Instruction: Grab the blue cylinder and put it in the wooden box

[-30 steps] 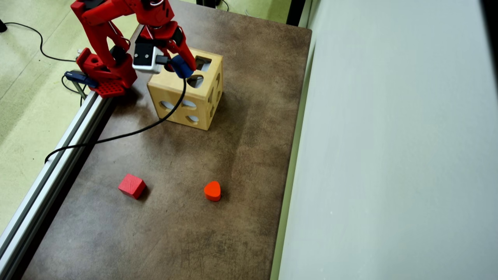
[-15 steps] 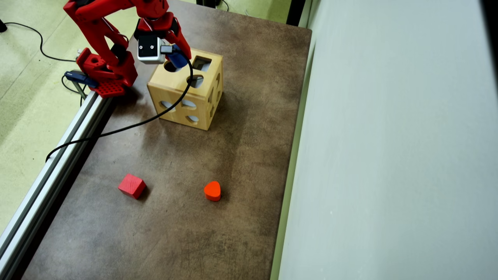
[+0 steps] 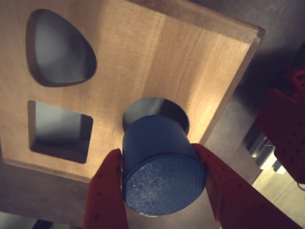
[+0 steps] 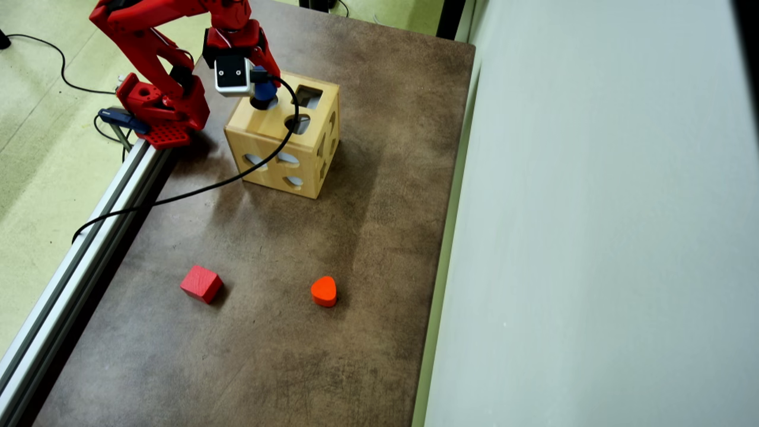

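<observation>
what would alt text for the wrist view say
Two red gripper fingers hold a short blue cylinder just over the round hole in the top face of a light wooden box. A rounded-triangle hole and a square hole lie to its left.

Red cube, orange heart block

Overhead view: high, looking down on the whole brown desk
Wrist view: rides behind the red claw, very close
Shared: the light-wood cut-out box top

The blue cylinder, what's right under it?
Under the blue cylinder, held by the gripper, is a round hole in the wooden box. The cylinder hides most of it; the inside looks dark.
</observation>
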Available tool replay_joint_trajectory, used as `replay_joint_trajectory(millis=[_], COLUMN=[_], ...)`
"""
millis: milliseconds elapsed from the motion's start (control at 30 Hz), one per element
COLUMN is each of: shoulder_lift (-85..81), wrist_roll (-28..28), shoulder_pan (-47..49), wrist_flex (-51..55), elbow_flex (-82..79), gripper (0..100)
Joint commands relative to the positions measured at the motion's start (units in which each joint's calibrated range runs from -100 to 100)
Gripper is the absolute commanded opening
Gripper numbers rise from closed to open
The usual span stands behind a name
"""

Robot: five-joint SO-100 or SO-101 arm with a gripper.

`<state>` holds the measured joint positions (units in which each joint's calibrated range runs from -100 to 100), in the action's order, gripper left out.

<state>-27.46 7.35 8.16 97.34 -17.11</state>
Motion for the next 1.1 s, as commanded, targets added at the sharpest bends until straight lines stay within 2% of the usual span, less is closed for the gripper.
replay_joint_trajectory(millis=[0,1067], shoulder_lift=[-2.1,-1.0], wrist_roll=[0.2,-0.3], shoulder_pan=[0.4,-0.5], wrist_flex=[0.3,-4.0], elbow_flex=[-0.7,-0.8], gripper=[13,13])
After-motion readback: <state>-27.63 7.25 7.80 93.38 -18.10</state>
